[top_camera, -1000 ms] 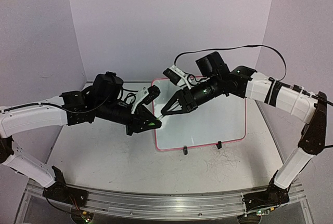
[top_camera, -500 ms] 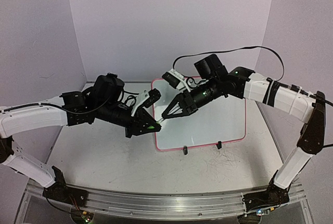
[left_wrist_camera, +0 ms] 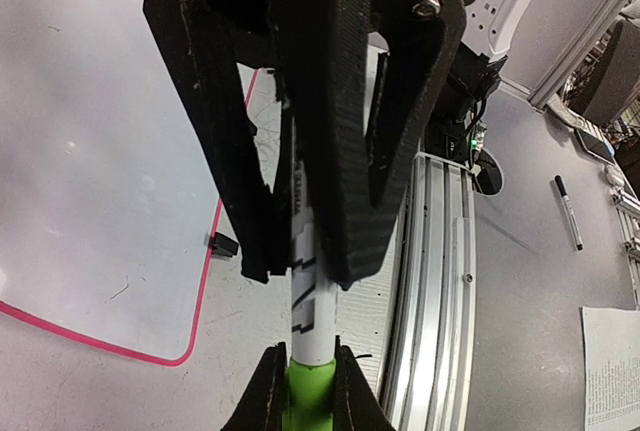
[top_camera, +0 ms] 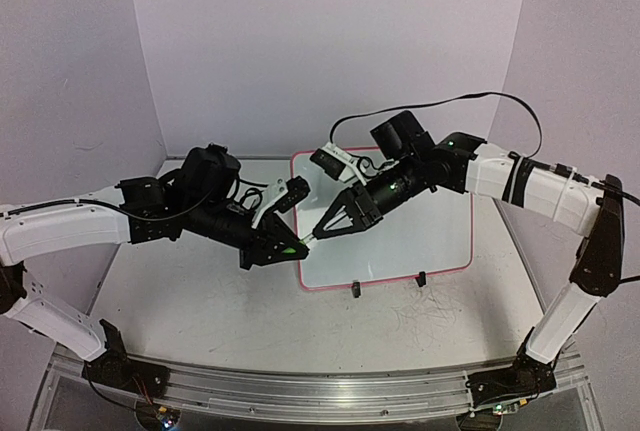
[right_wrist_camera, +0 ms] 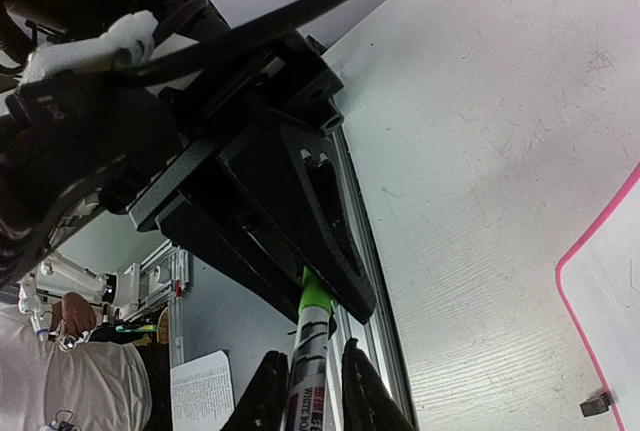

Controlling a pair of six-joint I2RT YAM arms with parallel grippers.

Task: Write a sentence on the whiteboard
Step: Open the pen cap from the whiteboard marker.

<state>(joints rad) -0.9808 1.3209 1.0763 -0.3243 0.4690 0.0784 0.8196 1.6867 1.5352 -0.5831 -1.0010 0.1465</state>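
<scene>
Green tips one end of the marker (top_camera: pixel 306 242) between the two arms in the top view, just over the whiteboard's left rim. The whiteboard (top_camera: pixel 420 236) lies toward the back edge of the table (top_camera: pixel 200 311), from the middle to the right, with its two clip feet (top_camera: pixel 355 290) on the near rim. The left gripper (top_camera: pixel 294 249) is clamped on the marker, as it was a second ago. The right gripper (top_camera: pixel 320 234) has come lower and closer to the left one. Its jaws, spread apart a second ago, now sit closer together around the marker.

In the left wrist view the left gripper (left_wrist_camera: pixel 305 391) presses narrow jaws on the marker's green end (left_wrist_camera: pixel 308 406). The right gripper (left_wrist_camera: pixel 303 266) has its jaws around the white printed barrel (left_wrist_camera: pixel 308 321) just beyond. The whiteboard (left_wrist_camera: pixel 100 151) fills the left side, its pink rim curving round a corner.

In the right wrist view the right gripper (right_wrist_camera: pixel 305 391) has its part-open jaws around the printed barrel (right_wrist_camera: pixel 305 376). The left gripper (right_wrist_camera: pixel 335 296) holds the green end (right_wrist_camera: pixel 314 301) just ahead. A corner of the whiteboard (right_wrist_camera: pixel 615 321) shows at the lower right.
</scene>
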